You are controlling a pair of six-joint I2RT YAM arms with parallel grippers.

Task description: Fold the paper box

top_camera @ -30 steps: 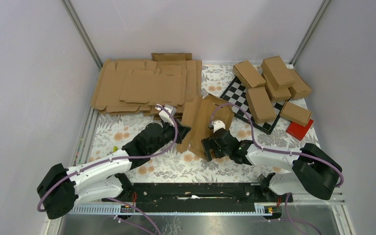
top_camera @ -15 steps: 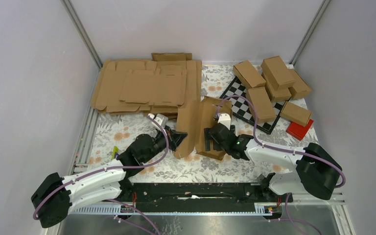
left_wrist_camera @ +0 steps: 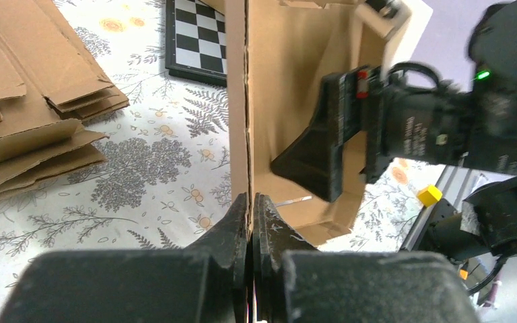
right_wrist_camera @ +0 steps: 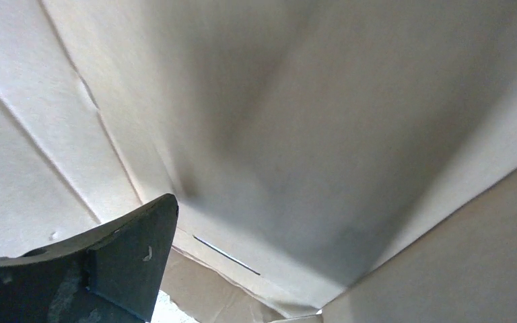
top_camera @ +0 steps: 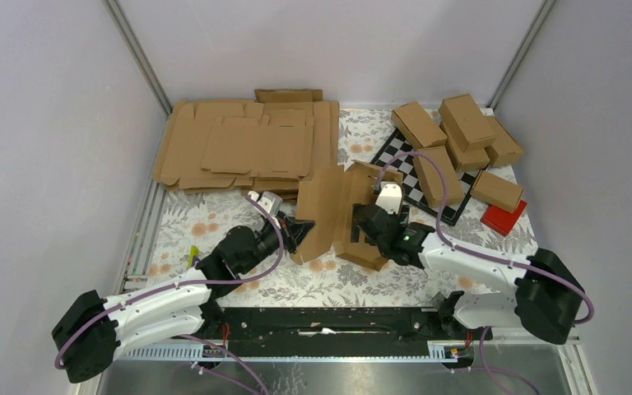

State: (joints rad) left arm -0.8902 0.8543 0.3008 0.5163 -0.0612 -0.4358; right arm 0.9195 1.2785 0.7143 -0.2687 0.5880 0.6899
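The paper box [top_camera: 329, 212] is a brown die-cut piece standing half folded on the flowered cloth at mid-table. My left gripper [top_camera: 299, 231] is shut on the lower left edge of its upright panel; in the left wrist view the gripper [left_wrist_camera: 250, 202] pinches that thin edge of the box [left_wrist_camera: 289, 81]. My right gripper [top_camera: 364, 231] stands open inside the box's hollow, against the inner panels. In the right wrist view bare cardboard of the box [right_wrist_camera: 296, 121] fills the frame. Only one of the fingers [right_wrist_camera: 128, 249] shows there, and the other is hidden.
A thick pile of flat cardboard blanks [top_camera: 247, 144] lies at the back left. Several folded cartons [top_camera: 461, 136] sit at the back right on and around a checkerboard [top_camera: 401, 160], with a red box [top_camera: 504, 219] beside them. Grey walls enclose the table.
The right gripper has moved up and away, deeper into the box, pushing its panels more upright. The left arm drew back a second ago and has since held still on the edge.
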